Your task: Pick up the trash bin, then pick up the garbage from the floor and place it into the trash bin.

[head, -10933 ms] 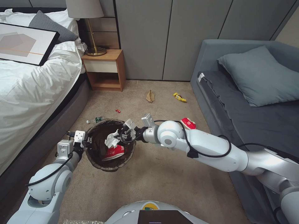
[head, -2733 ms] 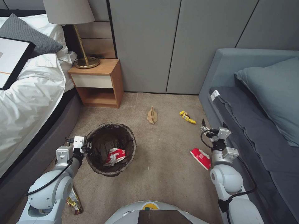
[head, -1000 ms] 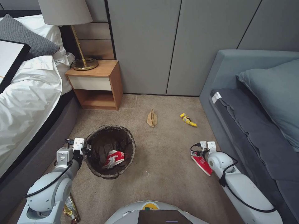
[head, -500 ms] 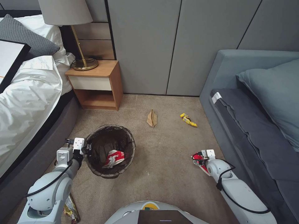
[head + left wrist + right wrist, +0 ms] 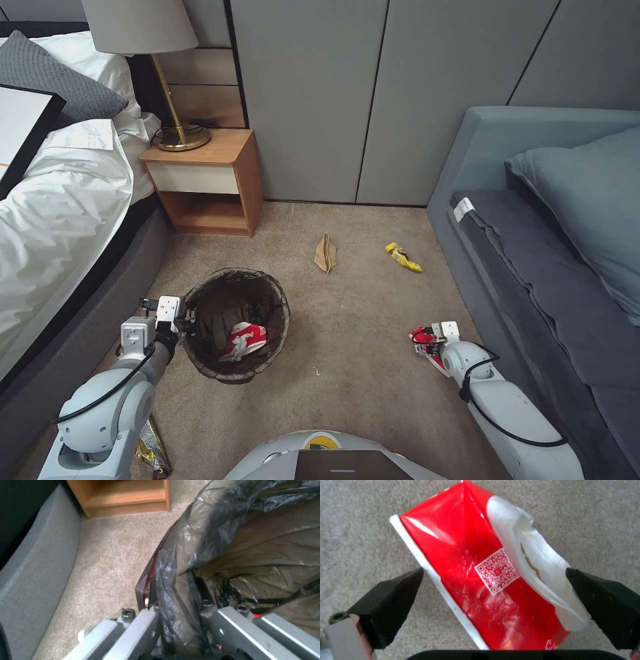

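At lower left of the head view, the left gripper is clamped on the rim of the trash bin, which holds a red-and-white wrapper. At lower right, the right gripper is down at the floor, fingers spread either side of a red pack.

- left pincer clamped on the trash bin rim, forearm raised.
- right pincer down low, well right of the bin, fingers spread wide.
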`<state>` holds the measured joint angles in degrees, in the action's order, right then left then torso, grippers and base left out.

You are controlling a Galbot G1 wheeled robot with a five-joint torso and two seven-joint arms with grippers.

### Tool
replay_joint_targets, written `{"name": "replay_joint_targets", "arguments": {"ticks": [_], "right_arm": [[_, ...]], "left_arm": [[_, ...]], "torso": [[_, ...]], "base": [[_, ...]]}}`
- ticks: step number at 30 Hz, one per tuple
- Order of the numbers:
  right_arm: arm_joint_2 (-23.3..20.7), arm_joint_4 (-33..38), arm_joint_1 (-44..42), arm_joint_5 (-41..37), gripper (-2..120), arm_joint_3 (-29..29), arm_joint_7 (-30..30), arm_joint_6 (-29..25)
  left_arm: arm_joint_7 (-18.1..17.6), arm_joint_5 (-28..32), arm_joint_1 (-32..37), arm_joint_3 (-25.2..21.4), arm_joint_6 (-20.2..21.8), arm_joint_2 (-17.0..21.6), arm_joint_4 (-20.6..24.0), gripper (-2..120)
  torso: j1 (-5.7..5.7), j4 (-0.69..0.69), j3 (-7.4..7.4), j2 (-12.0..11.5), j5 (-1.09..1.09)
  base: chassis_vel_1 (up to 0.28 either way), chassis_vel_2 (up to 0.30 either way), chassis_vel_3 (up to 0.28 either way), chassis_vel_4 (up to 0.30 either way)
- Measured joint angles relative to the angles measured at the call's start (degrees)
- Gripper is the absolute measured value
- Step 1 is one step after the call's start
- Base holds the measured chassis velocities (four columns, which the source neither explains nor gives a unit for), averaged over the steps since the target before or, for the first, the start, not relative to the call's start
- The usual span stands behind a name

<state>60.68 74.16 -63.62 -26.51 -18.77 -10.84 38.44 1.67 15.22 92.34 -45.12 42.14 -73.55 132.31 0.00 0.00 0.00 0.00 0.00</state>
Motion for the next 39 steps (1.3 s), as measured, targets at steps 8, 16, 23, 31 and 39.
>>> {"name": "replay_joint_targets", "arguments": {"ticks": [8,16,23,31,39], "right_arm": [[0.3,-3.5,2.1,0.7,100,0.5,0.2,-0.6],[0.9,-6.8,2.7,2.6,99,0.1,1.1,-1.8],[0.3,-4.9,1.4,2.6,85,-0.6,1.9,-1.6],[-0.5,-1.9,0.3,2.8,65,-1.2,1.8,-0.5],[-0.8,0.7,-0.7,2.7,34,-1.8,1.7,-0.3]], "left_arm": [[0.1,0.0,0.0,-0.1,0.0,-0.1,0.1,0],[0.1,0.0,0.0,-0.1,0.0,0.0,0.0,0],[0.2,-0.2,-0.3,0.2,0.0,0.0,-0.3,0],[0.3,-0.2,-0.3,0.0,0.0,0.6,-0.4,0],[0.4,-0.2,-0.3,0.1,0.0,0.3,-0.4,0]], "torso": [[0.0,0.01,0.0,0.0,0.0],[0.0,-0.01,-0.01,0.0,-0.04],[0.0,0.03,0.0,0.0,0.04],[0.0,-0.03,0.01,0.0,0.01],[0.0,0.0,0.0,0.0,0.01]], "base": [[0.0,0.0,0.0,0.0],[0.0,0.0,0.0,0.0],[0.0,0.0,0.0,0.0],[0.0,0.0,0.0,0.0],[0.0,0.0,0.0,0.0]]}}
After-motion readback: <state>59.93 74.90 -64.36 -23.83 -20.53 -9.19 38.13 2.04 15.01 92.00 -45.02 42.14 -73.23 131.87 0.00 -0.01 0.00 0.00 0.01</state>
